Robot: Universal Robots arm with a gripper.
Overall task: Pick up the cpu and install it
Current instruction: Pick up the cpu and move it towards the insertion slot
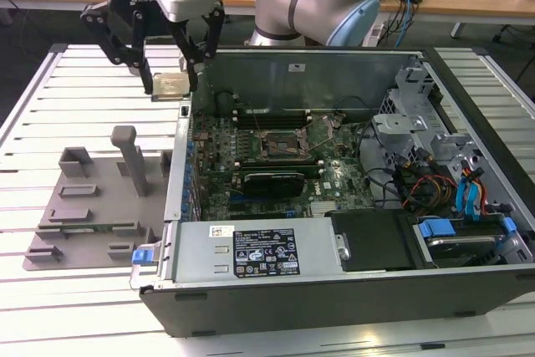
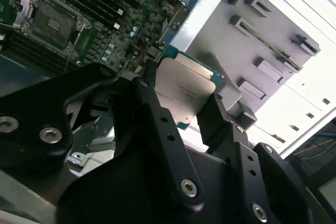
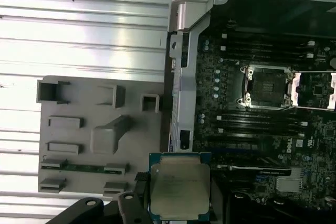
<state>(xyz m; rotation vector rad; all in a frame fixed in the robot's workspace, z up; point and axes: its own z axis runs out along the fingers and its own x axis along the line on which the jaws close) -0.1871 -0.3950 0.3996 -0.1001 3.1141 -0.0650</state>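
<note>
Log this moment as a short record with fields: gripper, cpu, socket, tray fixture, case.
gripper: shut on the cpu, high above the slatted table
cpu: gripped at two opposite edges, metal top showing in both wrist views, in the air by the case wall, apart from the socket
socket: on the motherboard, cover swung open, cpu not yet in it
tray fixture: grey, on the slatted table, on the exterior view's left of the case
case: lying open, board facing up
</note>
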